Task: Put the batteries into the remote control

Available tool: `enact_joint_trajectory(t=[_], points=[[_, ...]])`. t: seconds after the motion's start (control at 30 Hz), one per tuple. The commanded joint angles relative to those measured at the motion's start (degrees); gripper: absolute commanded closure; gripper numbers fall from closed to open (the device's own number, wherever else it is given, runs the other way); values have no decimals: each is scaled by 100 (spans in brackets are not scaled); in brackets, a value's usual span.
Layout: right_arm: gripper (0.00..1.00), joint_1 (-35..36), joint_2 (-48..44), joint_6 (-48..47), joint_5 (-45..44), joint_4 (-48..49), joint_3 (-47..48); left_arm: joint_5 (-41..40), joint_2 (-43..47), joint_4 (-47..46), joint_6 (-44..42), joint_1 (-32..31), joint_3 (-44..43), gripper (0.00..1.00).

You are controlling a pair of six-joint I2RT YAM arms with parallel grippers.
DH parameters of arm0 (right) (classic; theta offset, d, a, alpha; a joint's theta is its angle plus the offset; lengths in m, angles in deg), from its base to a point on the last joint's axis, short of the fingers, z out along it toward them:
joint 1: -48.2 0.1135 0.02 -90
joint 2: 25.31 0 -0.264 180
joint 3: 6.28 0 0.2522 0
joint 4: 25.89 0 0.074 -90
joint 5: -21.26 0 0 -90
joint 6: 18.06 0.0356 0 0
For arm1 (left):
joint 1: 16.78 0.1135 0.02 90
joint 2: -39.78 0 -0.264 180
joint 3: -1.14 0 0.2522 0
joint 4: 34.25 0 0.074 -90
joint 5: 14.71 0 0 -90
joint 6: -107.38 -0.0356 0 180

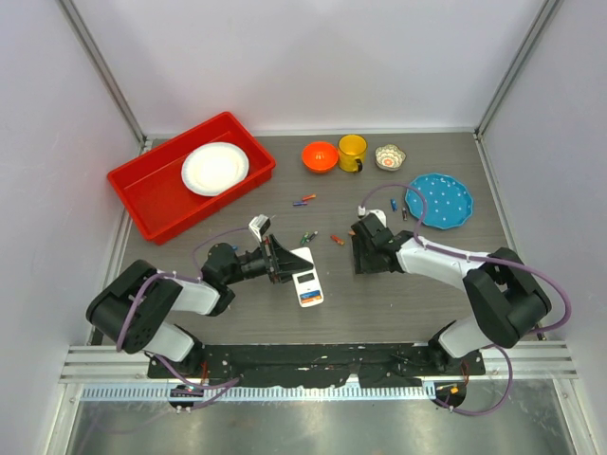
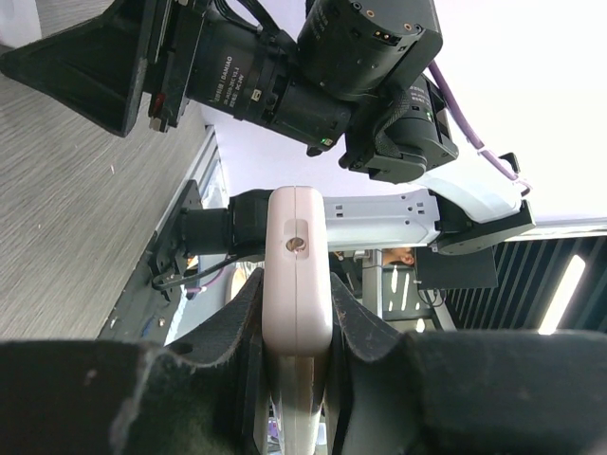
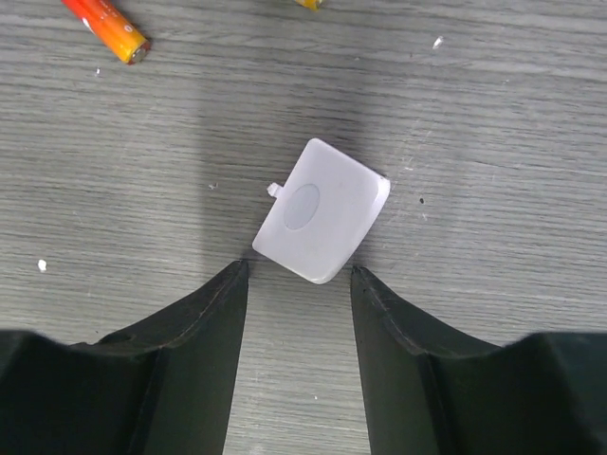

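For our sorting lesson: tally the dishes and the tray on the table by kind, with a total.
Plates: 2, white plate, blue plate
Bowls: 2, orange bowl, patterned bowl
Cups: 1, yellow cup
Trays: 1, red tray
Total: 6

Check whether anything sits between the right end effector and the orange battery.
A white cover piece lies flat just ahead of the right end effector; the orange battery lies beyond it, to one side.

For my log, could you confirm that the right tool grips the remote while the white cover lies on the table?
Not quite: the left tool grips the remote, as the left wrist view shows; the white cover does lie on the table.
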Motion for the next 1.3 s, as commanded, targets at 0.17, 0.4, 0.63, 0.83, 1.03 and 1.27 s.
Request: enact_joint_trajectory(t=[0.17,0.4,0.63,0.83,1.03,1.27], points=[[48,7,-143,734,360,344,-249,-6,-133,-1468,58,38,-156,100],[40,24,-652,787,-63,194,-257,-50,-125,-1468,41,38,-130,100],[63,24,-942,1016,-457,107,-433,-68,-37,-1468,14,38,-95,100],[93,7,-830,1086,-818,-78,-495,-76,-37,-1468,6,38,-86,100],[99,7,-433,1043,-871,53,-468,-76,-19,-1468,14,38,-68,100],[99,7,-143,946,-775,264,-398,-85,-63,-1468,32,38,-68,100]])
